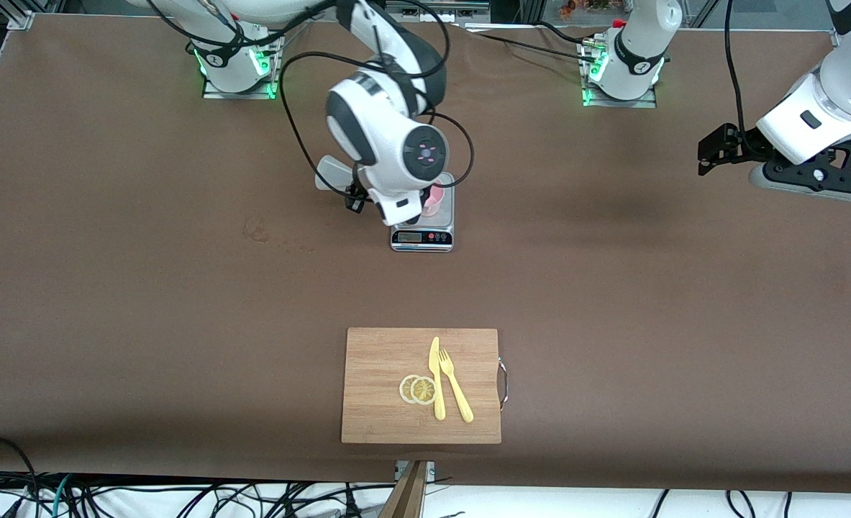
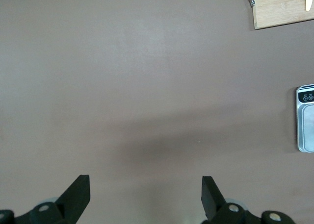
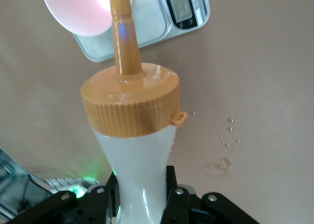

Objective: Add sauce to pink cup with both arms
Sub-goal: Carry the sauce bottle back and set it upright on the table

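Note:
The sauce, a whitish squeeze bottle with an orange cap, is tipped over with its body pinched in. My right gripper is shut on that body. The nozzle tip points at the rim of the pink cup, which stands on the grey scale. In the front view the right wrist covers part of the bottle and most of the pink cup, and my right gripper hangs beside the scale. My left gripper waits open over bare table at the left arm's end, and its fingers hold nothing.
A wooden cutting board lies nearer the front camera than the scale, with lemon slices, a yellow knife and a fork on it. Small clear droplets dot the brown table beside the scale.

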Robot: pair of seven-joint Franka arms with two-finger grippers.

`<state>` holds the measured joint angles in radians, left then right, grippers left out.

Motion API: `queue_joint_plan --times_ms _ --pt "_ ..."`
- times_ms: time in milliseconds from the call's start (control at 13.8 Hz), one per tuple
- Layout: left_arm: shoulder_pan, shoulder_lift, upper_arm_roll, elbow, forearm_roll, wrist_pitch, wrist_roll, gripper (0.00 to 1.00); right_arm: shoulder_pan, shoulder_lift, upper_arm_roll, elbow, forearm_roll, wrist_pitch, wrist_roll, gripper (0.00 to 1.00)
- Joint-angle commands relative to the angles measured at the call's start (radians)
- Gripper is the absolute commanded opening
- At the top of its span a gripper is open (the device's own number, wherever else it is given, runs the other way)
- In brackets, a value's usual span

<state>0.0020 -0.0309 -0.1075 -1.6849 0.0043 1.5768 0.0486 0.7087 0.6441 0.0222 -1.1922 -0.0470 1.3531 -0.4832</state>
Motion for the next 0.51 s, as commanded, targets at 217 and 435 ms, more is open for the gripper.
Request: queue_joint_plan --times_ms 217,435 --pt "0.007 0.005 -0.003 0.014 -0.004 -0.015 0.014 1.00 -0.248 -0.323 0.016 -0.334 0.246 0.199 -0.245 0.19" --pt "0.007 0.005 -0.003 0.014 -0.004 -0.015 0.014 1.00 -0.411 -0.418 0.030 -0.432 0.350 0.228 -0.438 0.20"
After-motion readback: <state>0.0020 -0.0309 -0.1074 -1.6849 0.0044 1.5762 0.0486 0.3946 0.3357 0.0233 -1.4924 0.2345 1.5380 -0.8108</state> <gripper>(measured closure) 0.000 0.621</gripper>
